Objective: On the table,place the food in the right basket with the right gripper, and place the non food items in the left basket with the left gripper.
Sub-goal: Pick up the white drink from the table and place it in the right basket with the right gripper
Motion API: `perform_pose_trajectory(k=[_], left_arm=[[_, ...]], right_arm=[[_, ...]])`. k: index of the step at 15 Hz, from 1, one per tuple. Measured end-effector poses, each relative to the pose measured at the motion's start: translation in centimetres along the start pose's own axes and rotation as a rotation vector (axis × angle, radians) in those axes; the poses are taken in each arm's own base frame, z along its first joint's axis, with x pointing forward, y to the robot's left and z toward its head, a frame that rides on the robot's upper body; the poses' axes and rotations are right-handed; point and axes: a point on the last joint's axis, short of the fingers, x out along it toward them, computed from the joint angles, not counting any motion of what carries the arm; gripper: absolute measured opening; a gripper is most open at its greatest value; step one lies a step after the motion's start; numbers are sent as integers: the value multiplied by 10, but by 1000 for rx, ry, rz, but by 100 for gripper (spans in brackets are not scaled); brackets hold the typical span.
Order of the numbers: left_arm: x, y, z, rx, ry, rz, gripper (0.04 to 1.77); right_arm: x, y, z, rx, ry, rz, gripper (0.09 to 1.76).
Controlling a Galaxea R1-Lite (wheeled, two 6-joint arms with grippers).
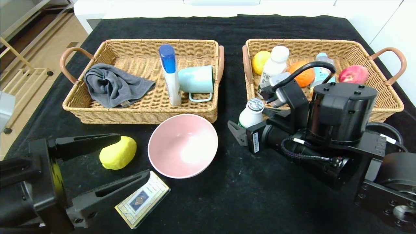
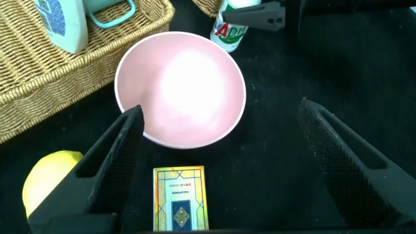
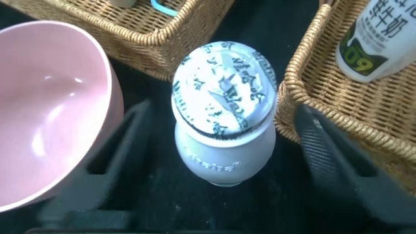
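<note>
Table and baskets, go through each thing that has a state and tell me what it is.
Small yogurt bottle: upright, foil-sealed, between the right gripper fingers.
Pink bowl: upright, empty.
Teal mug: on its side in the left basket.
Grey cloth: crumpled.
Blue-capped bottle: capped.
Left gripper: open.

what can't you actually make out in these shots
- Whether the right gripper jaws touch the small white bottle: in the right wrist view the jaws are blurred, in the head view the arm covers them.
- Lower part of the blue-label bottle in the right basket: hidden behind the right arm in the head view.
- Print on the card: too small, cut by the left wrist view's edge.
</note>
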Motion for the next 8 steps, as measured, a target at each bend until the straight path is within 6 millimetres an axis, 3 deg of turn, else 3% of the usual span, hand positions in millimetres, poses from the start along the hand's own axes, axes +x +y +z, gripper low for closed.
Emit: perform_pose_trajectory(k=[4, 8], left_arm=[[0, 0, 0, 1, 1, 1, 172], [0, 0, -1, 1, 3, 1, 172]], right_arm=[[1, 0, -2, -3, 7, -5, 96], [1, -1, -3, -3, 10, -5, 90]])
